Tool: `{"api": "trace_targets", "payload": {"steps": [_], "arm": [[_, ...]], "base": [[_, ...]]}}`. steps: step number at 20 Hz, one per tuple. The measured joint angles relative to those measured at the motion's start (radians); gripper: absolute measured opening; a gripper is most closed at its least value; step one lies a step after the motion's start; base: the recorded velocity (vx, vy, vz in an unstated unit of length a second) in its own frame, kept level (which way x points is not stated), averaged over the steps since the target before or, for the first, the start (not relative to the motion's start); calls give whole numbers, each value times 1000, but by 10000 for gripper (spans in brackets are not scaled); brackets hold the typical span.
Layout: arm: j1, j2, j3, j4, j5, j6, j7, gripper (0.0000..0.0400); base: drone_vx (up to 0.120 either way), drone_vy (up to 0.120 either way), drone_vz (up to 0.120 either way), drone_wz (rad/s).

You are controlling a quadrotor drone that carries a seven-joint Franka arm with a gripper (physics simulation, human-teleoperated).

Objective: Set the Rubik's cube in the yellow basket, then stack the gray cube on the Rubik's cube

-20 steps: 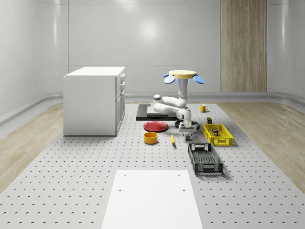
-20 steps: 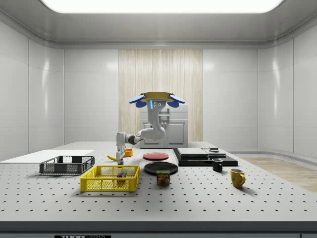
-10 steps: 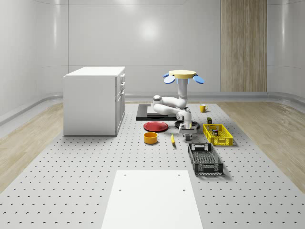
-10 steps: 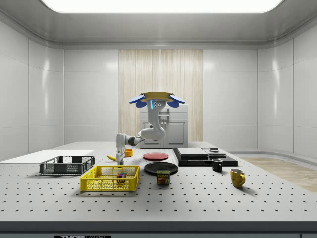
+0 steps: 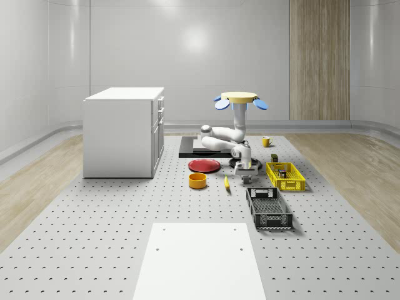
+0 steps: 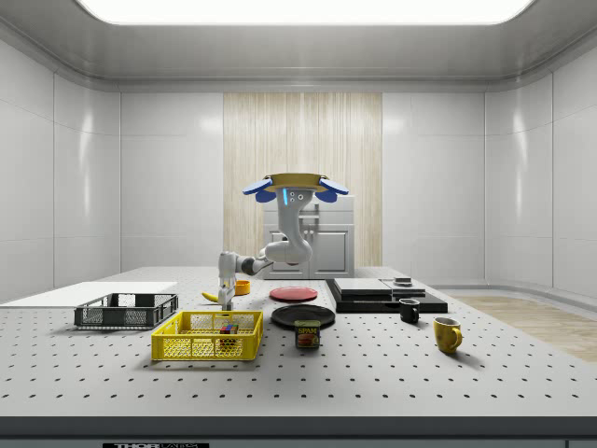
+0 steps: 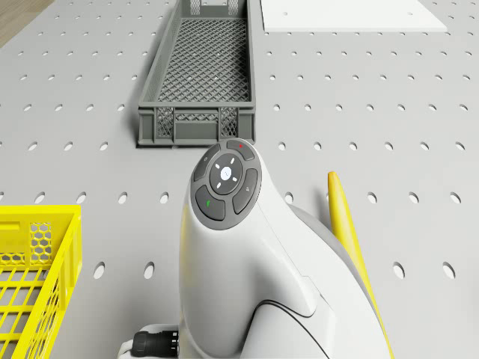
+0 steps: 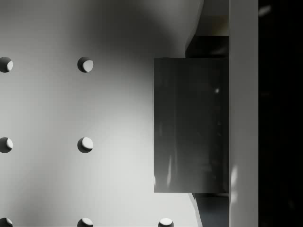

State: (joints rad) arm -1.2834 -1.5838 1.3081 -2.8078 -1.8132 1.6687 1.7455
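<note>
Hanging low over the tabletop (image 5: 94, 250), the jaws point straight down at the gray cube (image 8: 191, 125), which sits on the perforated surface directly under the wrist camera. Whether the jaws are open or closed on it cannot be told. In the whole-scene view this spot lies just to the left of the yellow basket (image 5: 285, 177), beside its near-left corner but outside its wall.

The white arm (image 5: 222, 137) bends down from the drone (image 5: 240, 99), which hovers well above the tabletop, higher than the yellow basket and to the left of it in the whole-scene view.

The Rubik's cube (image 6: 227, 329) lies inside the yellow basket, toward the end that faces the side view's right. Nothing rests on top of it.

A banana (image 7: 348, 224) lies flat on the tabletop next to the arm, on the side away from the yellow basket. Farther from the yellow basket in that direction stand an orange bowl (image 5: 197, 180) and a red plate (image 5: 204, 165). A gray crate (image 5: 269, 208) sits near the yellow basket, toward the whole-scene camera, and a white board (image 5: 200, 259) lies beyond that crate.

In the side view, a can (image 6: 307, 333) stands just to the right of the yellow basket, with a black plate (image 6: 303, 315) behind it. A black mug (image 6: 409, 311) and a yellow mug (image 6: 447, 334) stand farther right, well apart from the yellow basket. A white cabinet (image 5: 124, 131) stands far off on the opposite side.
</note>
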Motion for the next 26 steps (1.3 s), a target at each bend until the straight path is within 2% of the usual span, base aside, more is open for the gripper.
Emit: {"api": "trace_targets", "payload": {"steps": [7, 12, 19, 26], "arm": [[1, 4, 2, -1, 0, -5, -1, 254], [10, 6, 50, -12, 45, -24, -2, 251], [18, 6, 116, -22, 107, -46, -3, 251], [19, 3, 134, -24, 125, -48, -3, 251]], "base": [[0, 0, 0, 0], [0, 0, 8, 0], [0, 0, 120, 0], [-114, 114, 120, 0]]}}
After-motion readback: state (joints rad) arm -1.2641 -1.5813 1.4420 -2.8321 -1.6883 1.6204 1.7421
